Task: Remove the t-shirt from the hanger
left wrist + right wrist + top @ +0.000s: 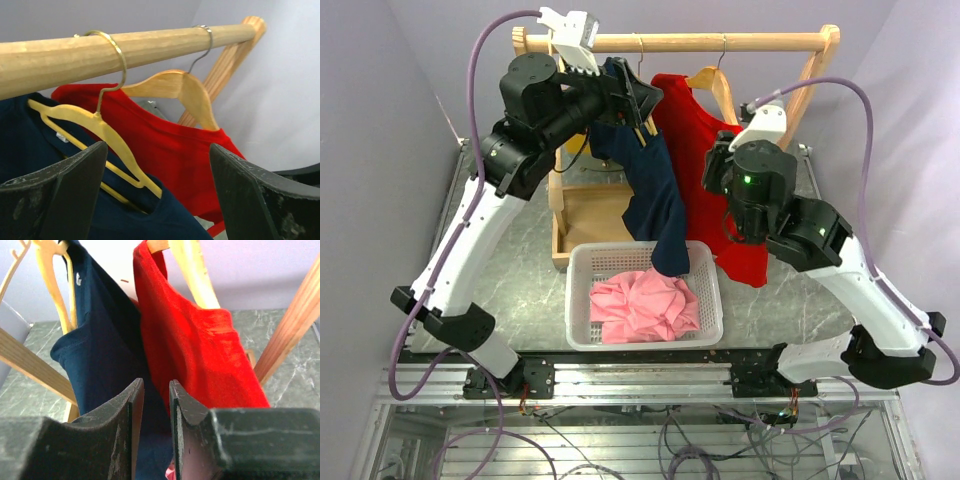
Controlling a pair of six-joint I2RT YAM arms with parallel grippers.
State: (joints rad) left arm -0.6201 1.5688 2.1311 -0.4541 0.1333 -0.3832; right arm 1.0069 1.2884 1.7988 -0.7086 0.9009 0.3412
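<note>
Reaching up under the wooden rod, my left hand has its fingers spread wide apart, with nothing between them touching either pad. Just beyond that hand the navy t-shirt hangs on its yellow hanger, whose hook loops over the rod above the hand. The hanger's near arm slants down into the gap between my left fingers, and the shirt's collar sits around it. Past the navy shirt, farther from my left hand, a red t-shirt hangs on a wooden hanger from the same rod.

My right hand sits lower, in front of both shirts. Its fingers stand close together with only a thin slit left, and navy cloth shows through that slit. I cannot tell whether any cloth is pinched there. The red shirt hangs just to the right of this hand's fingertips.

Below my left hand, the navy shirt's hem trails into a white basket on the worktop, beside a crumpled pink cloth.
</note>
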